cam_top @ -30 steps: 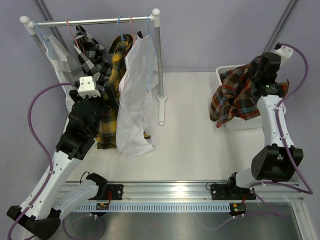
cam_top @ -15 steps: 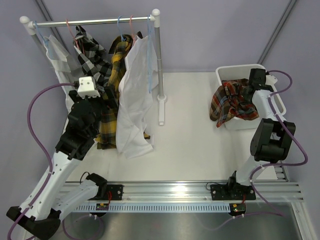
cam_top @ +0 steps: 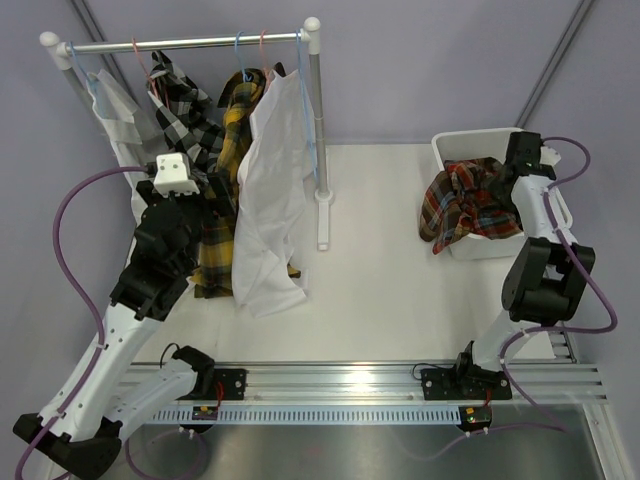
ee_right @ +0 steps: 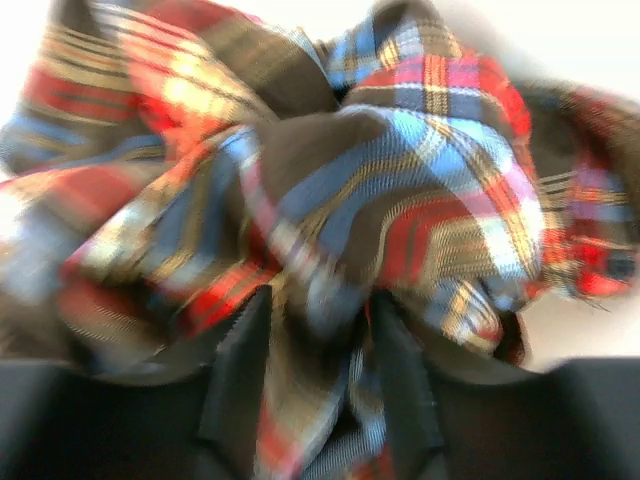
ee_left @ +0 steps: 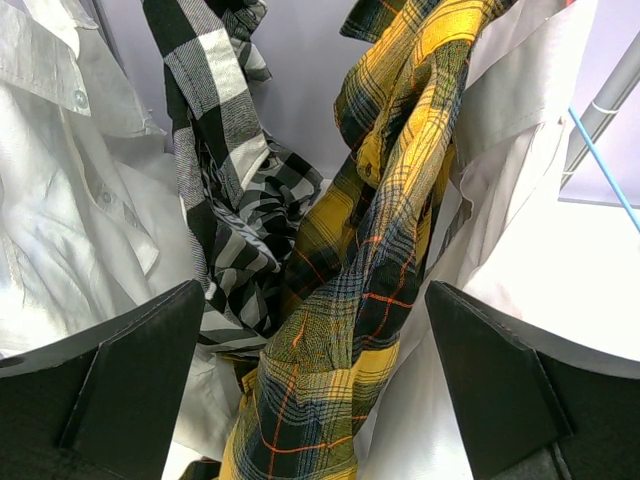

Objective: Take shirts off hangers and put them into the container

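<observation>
The left gripper (ee_left: 312, 300) is released: its two fingers (ee_left: 150, 370) stand fully apart with nothing clamped between them. Directly ahead of this claw, centred in the gap, hangs the yellow-black plaid shirt (ee_left: 400, 130), twisted into a rope-like column. Ahead and to the claw's left hangs the black-white checked shirt (ee_left: 215, 100), and further left a white shirt (ee_left: 60, 200) with its button placket showing. Ahead and to the claw's right hangs a second white shirt (ee_left: 540, 260), with a light blue hanger (ee_left: 600, 163) wire running down beside it. All four garments are suspended from the rail (cam_top: 190, 42) above the claw. At the right side of the table, the right gripper (ee_right: 320, 380) is lowered over the container (cam_top: 478, 135). The red-orange-blue plaid shirt (ee_right: 400, 180) is bunched immediately in front of and between this claw's fingers (ee_right: 240, 370); most of it lies in the container, with one portion draped over the tub's left rim. The wrist view is motion-blurred, so it cannot be determined whether this claw is clenched on the cloth or has released it.
</observation>
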Available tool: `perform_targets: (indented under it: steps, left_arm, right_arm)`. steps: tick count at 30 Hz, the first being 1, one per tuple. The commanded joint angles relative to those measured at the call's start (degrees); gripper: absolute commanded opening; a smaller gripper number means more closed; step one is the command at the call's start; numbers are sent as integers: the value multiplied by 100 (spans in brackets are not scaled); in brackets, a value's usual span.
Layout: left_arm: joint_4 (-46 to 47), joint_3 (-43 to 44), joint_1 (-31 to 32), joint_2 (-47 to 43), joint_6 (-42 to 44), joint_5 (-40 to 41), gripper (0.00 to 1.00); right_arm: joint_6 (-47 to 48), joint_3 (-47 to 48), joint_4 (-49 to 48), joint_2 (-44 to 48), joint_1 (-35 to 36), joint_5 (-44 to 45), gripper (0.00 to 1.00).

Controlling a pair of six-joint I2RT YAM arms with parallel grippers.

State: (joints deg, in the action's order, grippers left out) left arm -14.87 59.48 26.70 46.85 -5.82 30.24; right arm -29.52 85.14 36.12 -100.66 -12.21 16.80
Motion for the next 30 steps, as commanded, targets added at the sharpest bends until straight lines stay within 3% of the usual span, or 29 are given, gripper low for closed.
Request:
perform_targets:
  steps: [1,2,7,12,19,23,30]
  left_arm:
    - [380,-7,-51,-80,-41,35,99]
    - [380,-7,-59,-88,-50,17,99]
    - [371,-16,-95,-106,-68,8,99]
    - [380,-16,-103,-115,-85,17,99]
    - [380,-25,-112,-167,-121,8,99]
    - [371,-33,-121,-176,-138,8,99]
    - [380,-33,-121,-194,-138,35,99]
  right_arm:
    - [402,178,-272,1056,8,-62,61]
    - [473,195,-263,1284,25,-97,72]
    - [710,29,-202,1918,297,-71,86]
    - [649,-533,-263,2831,1165,51,87]
    - [-167,-2218,-176,3948,2291,201,86]
    - [-414,-2941,-149,4484,2407,166,84]
    - [-642,-3504,-412,4380,2425,-1,78]
